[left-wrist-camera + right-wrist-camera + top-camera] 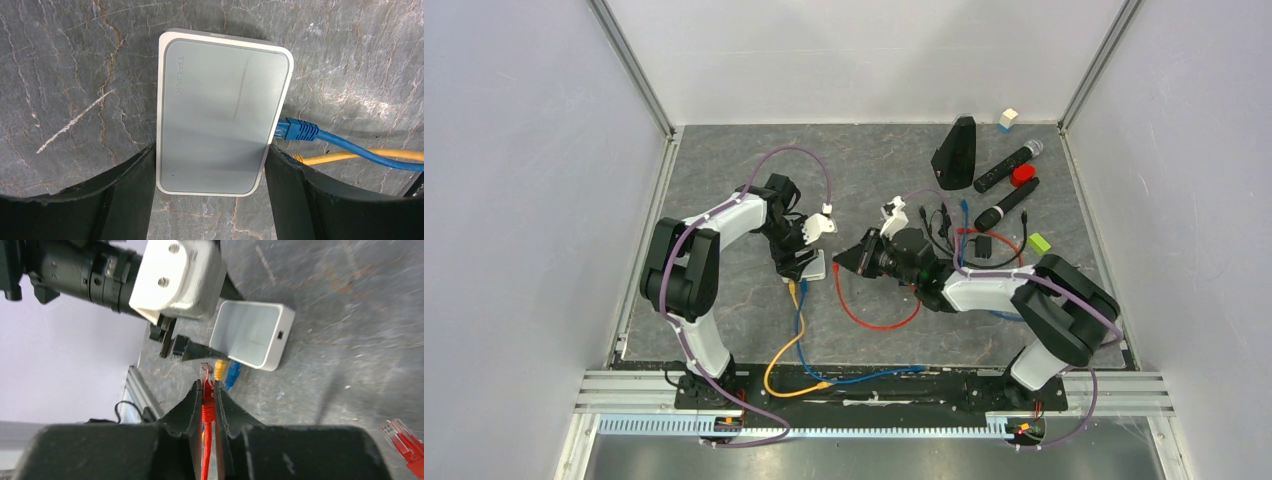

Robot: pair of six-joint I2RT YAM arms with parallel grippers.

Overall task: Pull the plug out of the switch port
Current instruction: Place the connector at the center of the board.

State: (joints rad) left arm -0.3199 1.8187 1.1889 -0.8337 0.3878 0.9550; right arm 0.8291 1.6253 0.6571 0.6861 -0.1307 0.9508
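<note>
Right wrist view showed the right end effector (207,386) pinching the red plug (205,374), clear of the TP-Link switch (252,332), just beside the yellow plug (219,369) and blue plug (232,374); the left end effector (210,152) clamped the switch's sides.

The one marking that can be read is the brand name TP-LINK, embossed tone-on-tone on the grey top face of the switch (220,125). In the left wrist view it sits near the eleven o'clock corner and runs along the left edge. In the top and right wrist views any lettering is too small or blurred to read.
</note>
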